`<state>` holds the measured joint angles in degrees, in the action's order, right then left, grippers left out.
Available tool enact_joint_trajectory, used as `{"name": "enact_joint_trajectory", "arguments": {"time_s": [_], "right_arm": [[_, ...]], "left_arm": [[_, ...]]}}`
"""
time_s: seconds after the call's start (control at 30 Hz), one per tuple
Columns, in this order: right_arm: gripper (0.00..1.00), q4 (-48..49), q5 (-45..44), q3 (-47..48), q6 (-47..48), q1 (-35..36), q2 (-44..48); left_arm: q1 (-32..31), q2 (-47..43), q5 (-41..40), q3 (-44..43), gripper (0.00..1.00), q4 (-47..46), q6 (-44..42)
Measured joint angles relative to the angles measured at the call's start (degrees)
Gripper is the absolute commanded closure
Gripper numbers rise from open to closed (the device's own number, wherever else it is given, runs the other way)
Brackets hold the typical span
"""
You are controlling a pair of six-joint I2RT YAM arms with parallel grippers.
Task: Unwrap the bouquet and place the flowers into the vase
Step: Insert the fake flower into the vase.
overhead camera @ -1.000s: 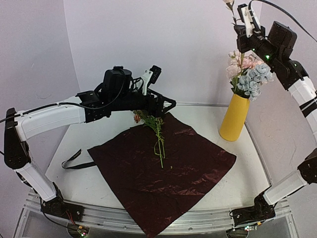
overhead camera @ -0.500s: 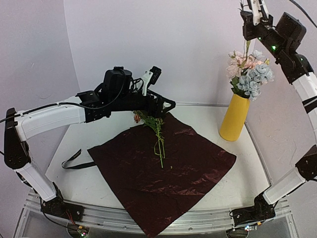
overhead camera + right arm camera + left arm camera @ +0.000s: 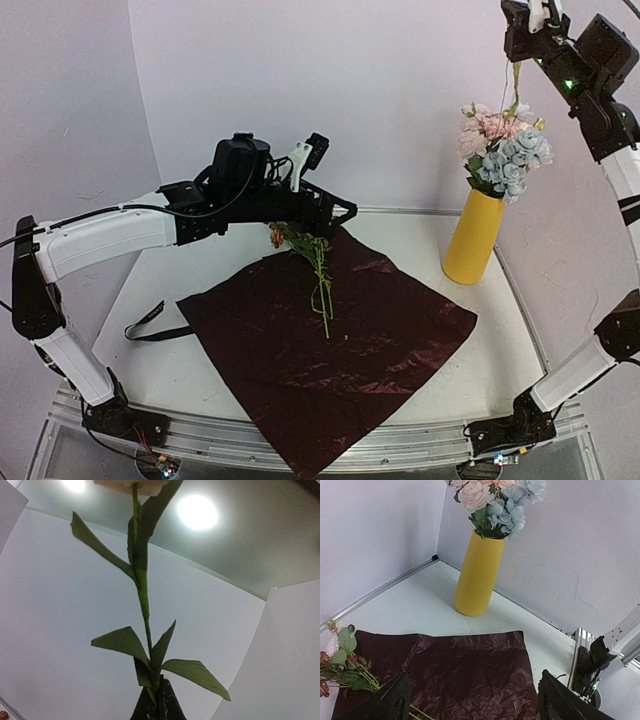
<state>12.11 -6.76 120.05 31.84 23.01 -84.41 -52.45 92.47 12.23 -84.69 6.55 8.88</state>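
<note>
1. Currently, you are carrying one flower to the vase. The right gripper (image 3: 155, 700) is pressed together, pinching a thin green leafy stem (image 3: 145, 610) high above the tall mustard-yellow vase (image 3: 474, 238).
2. The stem's long axis runs near vertical, with the head up and the cut end down.
3. Next, lower it straight and thread the cut end between the pink and blue-grey blooms (image 3: 505, 145) crowding the neck.
4. The left gripper (image 3: 325, 212) hangs spread over small leafy-stemmed flowers (image 3: 315, 262) lying on the dark red crinkled wrap (image 3: 330, 350).
</note>
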Motion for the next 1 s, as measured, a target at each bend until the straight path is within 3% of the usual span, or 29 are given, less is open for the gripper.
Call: {"name": "enact_joint_trajectory", "arguments": {"time_s": [0.5, 1.0], "right_arm": [[1.0, 1.0, 2.3, -2.0, -4.9, -4.7, -3.5], [1.0, 2.6, 2.3, -11.7, -8.6, -7.1, -3.4]], "left_arm": [[0.1, 0.2, -0.4, 0.0, 0.11, 0.0, -0.1], [1.1, 0.2, -0.5, -0.1, 0.11, 1.0, -0.7]]}}
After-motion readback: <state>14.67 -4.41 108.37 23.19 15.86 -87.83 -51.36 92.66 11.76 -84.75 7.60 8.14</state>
